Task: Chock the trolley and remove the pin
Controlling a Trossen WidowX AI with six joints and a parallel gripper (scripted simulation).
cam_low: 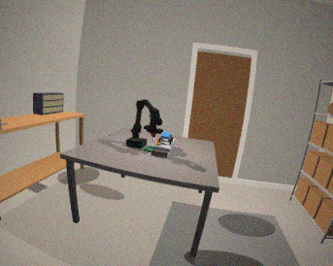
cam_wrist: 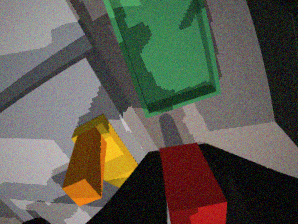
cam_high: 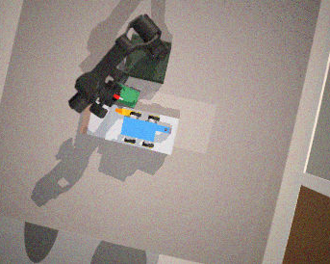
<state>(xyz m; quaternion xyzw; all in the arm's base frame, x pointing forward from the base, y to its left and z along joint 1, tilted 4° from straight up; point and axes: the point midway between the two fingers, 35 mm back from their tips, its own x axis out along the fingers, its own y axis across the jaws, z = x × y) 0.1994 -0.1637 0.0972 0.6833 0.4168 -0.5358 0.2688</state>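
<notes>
My gripper (cam_high: 114,95) (cam_wrist: 178,158) is shut on the red-headed stop pin (cam_high: 116,96) (cam_low: 152,135) (cam_wrist: 194,177), whose grey shaft points away from the fingers. The pin is at the near edge of the green tray (cam_high: 129,95) (cam_low: 149,149) (cam_wrist: 180,60); its height above the table is hard to tell. The blue trolley (cam_high: 139,129) (cam_low: 166,138) stands on the white ramp (cam_high: 165,147), its hitch tab with a hole free of the pin. The yellow chock (cam_high: 126,112) (cam_wrist: 117,161) with its orange handle (cam_high: 119,111) (cam_wrist: 84,165) sits at one wheel, on the side away from the tab, and appears to touch it.
The dark arm base (cam_high: 145,65) (cam_low: 136,143) stands behind the tray. The tray lies close beside the ramp's long side. The arm reaches over the ramp's left end, whose end face (cam_high: 84,120) is brownish. The table (cam_high: 249,120) (cam_low: 111,157) carries them all.
</notes>
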